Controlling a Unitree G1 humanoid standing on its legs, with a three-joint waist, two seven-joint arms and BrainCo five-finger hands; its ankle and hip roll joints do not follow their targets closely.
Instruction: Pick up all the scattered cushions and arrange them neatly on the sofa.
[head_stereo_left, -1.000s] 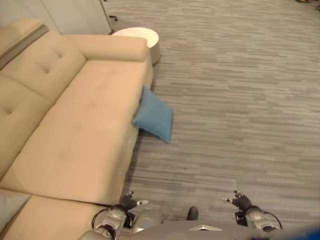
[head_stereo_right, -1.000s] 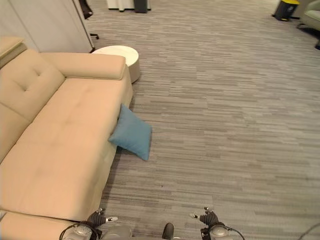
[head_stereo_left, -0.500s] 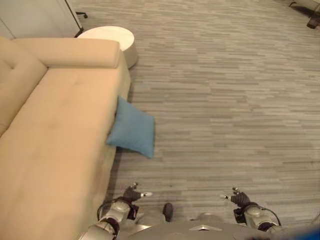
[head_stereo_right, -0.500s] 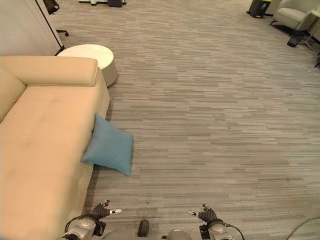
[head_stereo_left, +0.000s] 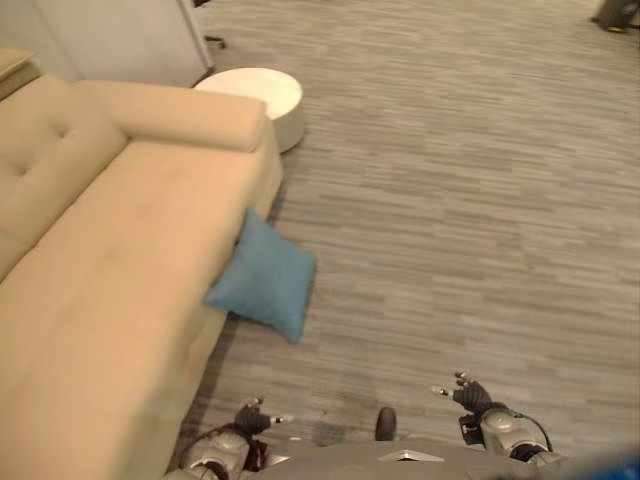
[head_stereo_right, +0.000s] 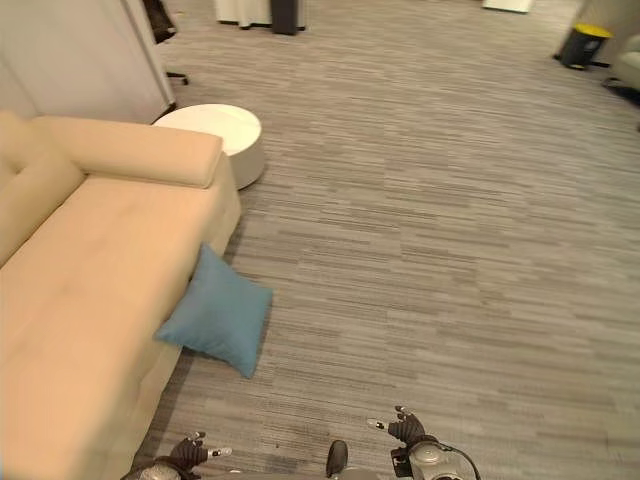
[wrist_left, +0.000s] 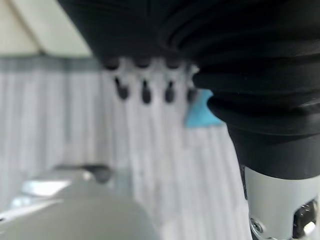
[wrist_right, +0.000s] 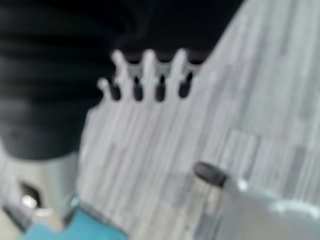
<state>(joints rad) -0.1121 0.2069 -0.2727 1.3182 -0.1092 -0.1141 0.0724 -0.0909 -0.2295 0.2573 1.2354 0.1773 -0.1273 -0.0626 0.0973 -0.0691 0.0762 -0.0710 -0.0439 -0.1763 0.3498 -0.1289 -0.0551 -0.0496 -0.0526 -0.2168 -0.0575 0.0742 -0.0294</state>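
- Cushion (head_stereo_left: 263, 279) on floor, centre-left, leaning on sofa (head_stereo_left: 110, 250).
- Left hand (head_stereo_left: 247, 418), right hand (head_stereo_left: 468, 395) low in frame, fingers relaxed, empty.
- Step closer, grasp cushion with both hands.

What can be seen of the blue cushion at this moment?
The blue cushion is a single square, plain-coloured pillow of soft cloth, plump and without visible trim. It is off the seat: it stands tilted on the grey floor, one edge down and its upper side leaning against the front of the beige sofa. Neither hand touches it; the left hand and right hand hang open, apart from it.
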